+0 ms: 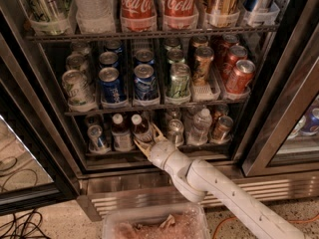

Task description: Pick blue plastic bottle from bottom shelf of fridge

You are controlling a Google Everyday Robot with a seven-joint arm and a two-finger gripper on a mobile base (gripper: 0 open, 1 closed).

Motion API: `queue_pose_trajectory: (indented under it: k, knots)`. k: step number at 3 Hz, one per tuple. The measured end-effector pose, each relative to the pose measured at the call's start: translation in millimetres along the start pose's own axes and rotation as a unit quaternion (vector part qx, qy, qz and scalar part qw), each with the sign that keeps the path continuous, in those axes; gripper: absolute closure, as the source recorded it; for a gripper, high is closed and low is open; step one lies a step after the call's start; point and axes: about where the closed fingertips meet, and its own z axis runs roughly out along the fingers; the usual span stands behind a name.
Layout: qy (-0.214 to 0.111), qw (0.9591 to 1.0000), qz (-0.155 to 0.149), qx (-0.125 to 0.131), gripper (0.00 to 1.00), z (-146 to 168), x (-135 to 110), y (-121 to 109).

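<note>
The fridge point(279, 118) stands open, its bottom shelf low in the camera view. Two small bottles with white caps and dark reddish-brown liquid stand there side by side. The right one is the blue plastic bottle point(141, 129); its twin point(120, 133) is just to the left. My gripper point(148, 139) is at the blue plastic bottle's base, reaching in from the lower right. Its pale fingers point(157, 131) are drawing together, one to the bottle's lower left and one to its right. The jaws are closing around the bottle's base.
On the bottom shelf are a small can point(97, 137), a silver can point(175, 131), a clear water-like bottle point(202, 123) and a bronze can point(222, 128). Blue cans point(111, 84) sit on the shelf above. A clear plastic bin point(154, 222) lies on the floor in front. Cables point(17, 223) lie at the lower left.
</note>
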Motion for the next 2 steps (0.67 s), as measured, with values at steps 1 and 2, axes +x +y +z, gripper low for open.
queue_pose_trajectory:
  k: [1,2]
  knots:
    - [0.0,1.0,0.0,0.0,1.0,0.0,0.0,0.0]
    - [0.0,1.0,0.0,0.0,1.0,0.0,-0.1,0.0]
